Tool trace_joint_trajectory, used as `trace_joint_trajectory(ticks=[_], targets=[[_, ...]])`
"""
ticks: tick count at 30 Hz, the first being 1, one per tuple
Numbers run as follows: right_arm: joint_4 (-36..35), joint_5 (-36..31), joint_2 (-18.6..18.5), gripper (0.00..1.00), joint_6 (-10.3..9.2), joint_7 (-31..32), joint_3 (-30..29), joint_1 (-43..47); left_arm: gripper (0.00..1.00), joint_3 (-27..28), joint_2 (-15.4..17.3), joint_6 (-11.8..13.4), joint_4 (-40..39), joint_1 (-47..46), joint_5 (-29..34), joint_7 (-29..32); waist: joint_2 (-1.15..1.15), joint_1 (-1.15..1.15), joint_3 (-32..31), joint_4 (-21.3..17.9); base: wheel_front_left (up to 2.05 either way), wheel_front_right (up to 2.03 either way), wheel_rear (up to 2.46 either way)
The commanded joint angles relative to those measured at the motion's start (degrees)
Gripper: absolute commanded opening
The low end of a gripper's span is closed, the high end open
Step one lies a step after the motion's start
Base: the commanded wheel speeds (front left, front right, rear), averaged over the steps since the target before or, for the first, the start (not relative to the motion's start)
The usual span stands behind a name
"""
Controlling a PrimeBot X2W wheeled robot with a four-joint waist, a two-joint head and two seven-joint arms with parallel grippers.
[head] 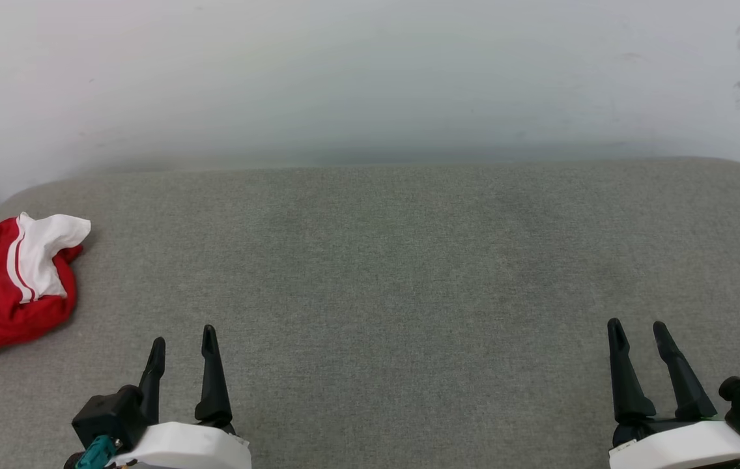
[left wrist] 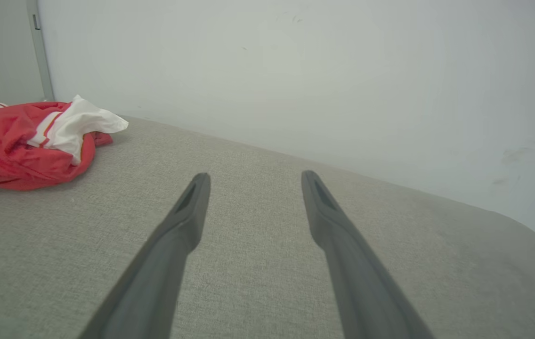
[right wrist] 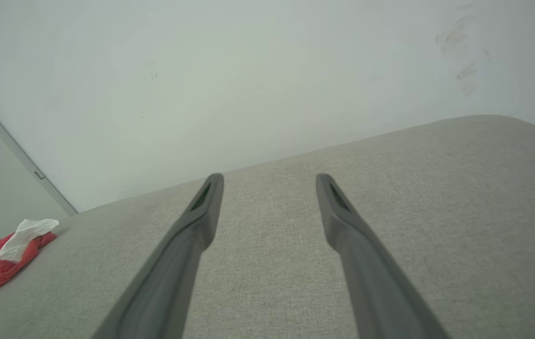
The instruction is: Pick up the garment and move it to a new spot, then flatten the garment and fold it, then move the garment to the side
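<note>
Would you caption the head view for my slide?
Crumpled garment at far left; left gripper and right gripper open.

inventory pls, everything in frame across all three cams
crumpled red jersey shirt with white sleeve: 1, red and white, far left end of the surface, bunched up
padded grey woven-fabric surface: 1, grey, spans the head view, under the shirt
plain white wall: 1, white, faint scuffs at right, behind the surface
thin grey vertical strip: 1, grey, on the wall behind the shirt
left claw: 1, black fingers, lower left, open, empty
right claw: 1, black fingers, lower right, open, empty
</note>
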Motion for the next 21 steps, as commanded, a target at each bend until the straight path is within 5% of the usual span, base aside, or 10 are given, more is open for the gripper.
trace_joint_trajectory(ticks=[1, 21], targets=[[-0.6, -1.5, 0.0, 1.00, 0.01, -0.6, 0.1, 0.5, 1.00, -0.2, 0.3, 0.0, -0.7, 0.3, 1.7, -0.7, 0.00, 0.00, 0.0, 0.0, 0.00, 0.00, 0.00], [-0.4, -8.8, 0.0, 1.00, 0.01, -2.9, -0.1, 1.9, 1.00, -0.3, -0.3, -1.1, 0.1, 1.5, 9.7, -3.0, 0.00, 0.00, -0.1, 0.4, 0.00, 0.00, 0.00]])
